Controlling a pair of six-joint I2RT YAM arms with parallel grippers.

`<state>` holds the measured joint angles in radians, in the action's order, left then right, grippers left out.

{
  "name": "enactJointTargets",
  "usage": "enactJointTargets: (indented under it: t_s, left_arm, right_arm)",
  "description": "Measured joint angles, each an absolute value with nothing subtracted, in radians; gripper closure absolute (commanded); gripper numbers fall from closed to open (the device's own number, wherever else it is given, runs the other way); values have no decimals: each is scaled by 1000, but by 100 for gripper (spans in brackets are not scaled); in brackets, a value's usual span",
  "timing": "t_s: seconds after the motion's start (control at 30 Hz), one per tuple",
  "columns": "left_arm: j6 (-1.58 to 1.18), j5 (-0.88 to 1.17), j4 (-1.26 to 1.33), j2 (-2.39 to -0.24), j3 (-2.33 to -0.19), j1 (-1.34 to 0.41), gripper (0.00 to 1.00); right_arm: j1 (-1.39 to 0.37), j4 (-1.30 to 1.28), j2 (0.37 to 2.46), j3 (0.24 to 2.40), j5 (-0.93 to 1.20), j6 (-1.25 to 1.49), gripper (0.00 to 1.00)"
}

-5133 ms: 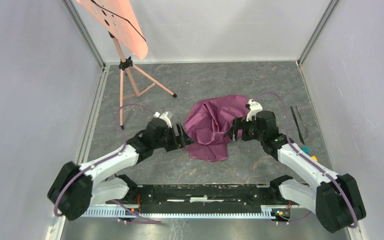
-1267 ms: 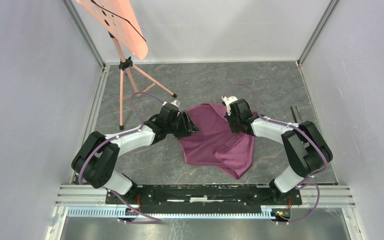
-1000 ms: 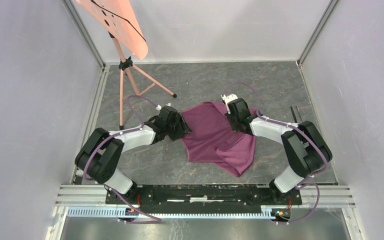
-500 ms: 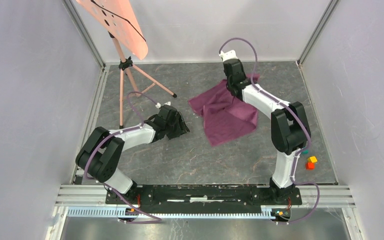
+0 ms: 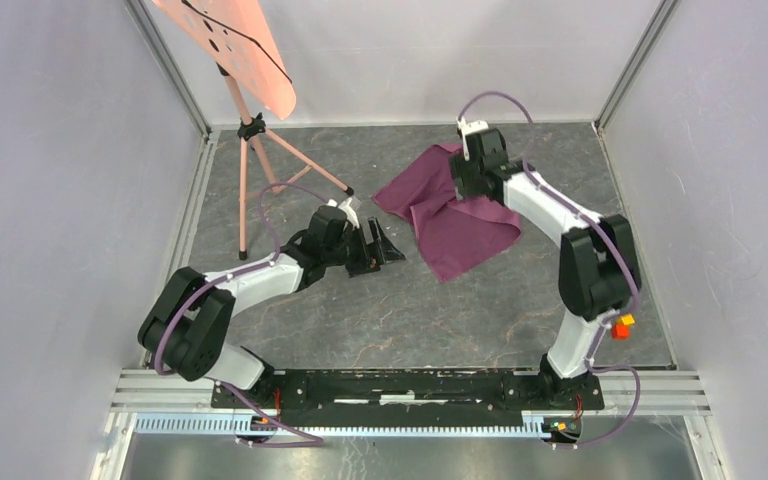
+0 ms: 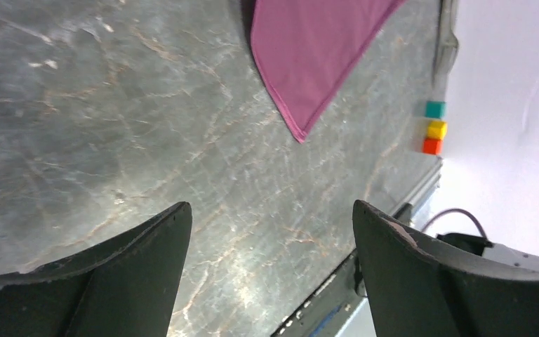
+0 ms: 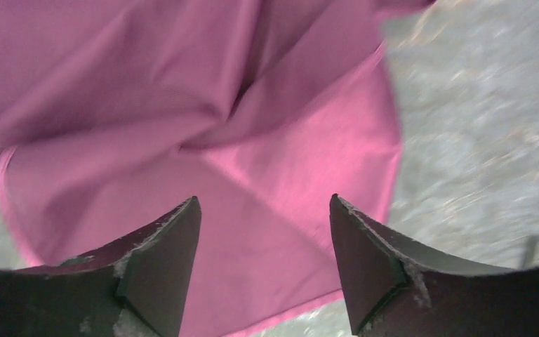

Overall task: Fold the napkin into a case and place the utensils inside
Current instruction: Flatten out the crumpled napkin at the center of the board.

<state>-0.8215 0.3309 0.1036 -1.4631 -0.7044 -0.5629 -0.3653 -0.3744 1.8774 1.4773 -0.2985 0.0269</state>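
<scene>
The plum-maroon fabric napkin (image 5: 457,222) lies rumpled and partly folded over itself on the grey marbled tabletop (image 5: 410,310), in the upper middle of the top view, a little right of centre. The right gripper (image 5: 463,186) hangs over its upper part, fingers (image 7: 161,253) apart with nothing between them and only cloth below. The left gripper (image 5: 388,250) sits left of the napkin, clear of it, its fingers (image 6: 140,267) spread wide over bare table. Three small cubes (image 6: 434,128) (teal, yellow, orange) stand at the right edge of its wrist view.

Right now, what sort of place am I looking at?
Likely a robot test booth: left arm and right arm bolted to one rail, plain white walls closing in a stone-patterned table, a napkin lying on it.
</scene>
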Motion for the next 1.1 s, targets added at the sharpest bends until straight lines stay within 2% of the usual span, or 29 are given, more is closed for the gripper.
enactJointTargets:
  t_s: [0.13, 0.3, 0.6, 0.73, 0.83, 0.93, 1.03, 1.1]
  left_arm:
    - [-852, 395, 148, -1458, -678, -573, 9]
    - [-866, 430, 156, -1379, -619, -582, 8]
    - [-912, 412, 155, -1116, -424, -587, 10]
    - [-914, 408, 73, -1044, -381, -592, 11]
    - [-907, 387, -33, -986, -387, -593, 11]
    - [-909, 339, -113, -890, -385, -593, 12]
    - [-937, 289, -132, -767, -359, -593, 10]
    - [-973, 253, -126, -683, -319, -593, 9]
  right_arm:
    - [-363, -324, 1712, 1200, -111, 134, 38]
    - [-424, -246, 1638, 961, 14, 219, 45]
    - [-574, -72, 1542, 720, 71, 356, 52]
    - [-664, 42, 1554, 690, 101, 460, 52]
    - [-773, 104, 1604, 717, 151, 526, 48]
    - [-847, 102, 1613, 762, 168, 565, 39]
    - [-838, 44, 1575, 825, 110, 579, 28]
    - [-809, -9, 1541, 867, 32, 590, 27]
